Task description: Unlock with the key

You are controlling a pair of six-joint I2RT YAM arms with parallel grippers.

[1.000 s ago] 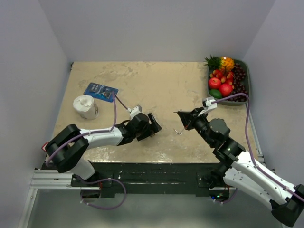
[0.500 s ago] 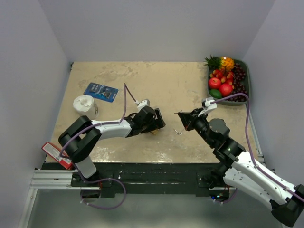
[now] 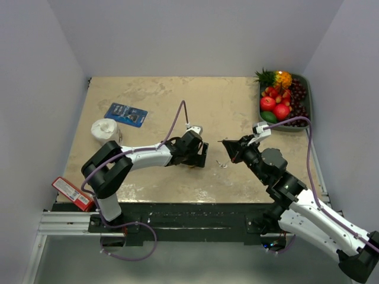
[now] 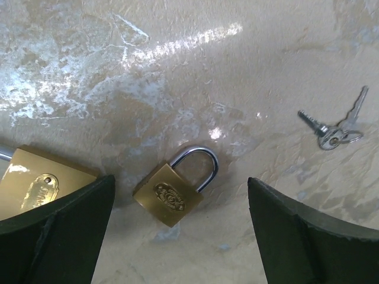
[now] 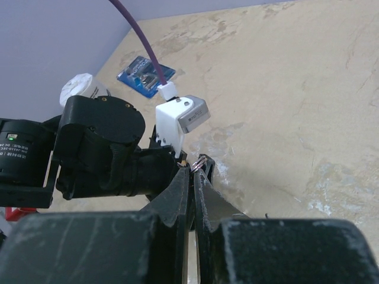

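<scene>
Small padlock (image 4: 173,200) centred in spread tool (image 4: 179,184), keys (image 4: 334,127) nearby

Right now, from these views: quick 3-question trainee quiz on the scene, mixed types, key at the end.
1. True or false: the left gripper is shut on the small brass padlock.
2. Where are the keys?
A. Lying on the bare table, off to one side of the small brass padlock
B. In the fruit tray
C. Stuck in the padlock's keyhole
3. Fill in: the left wrist view shows ___ brass padlocks.

Key
1. False. Its jaws are open, one finger on either side of the padlock, not touching it.
2. A
3. Two. The larger padlock is partly hidden behind one finger.
</scene>
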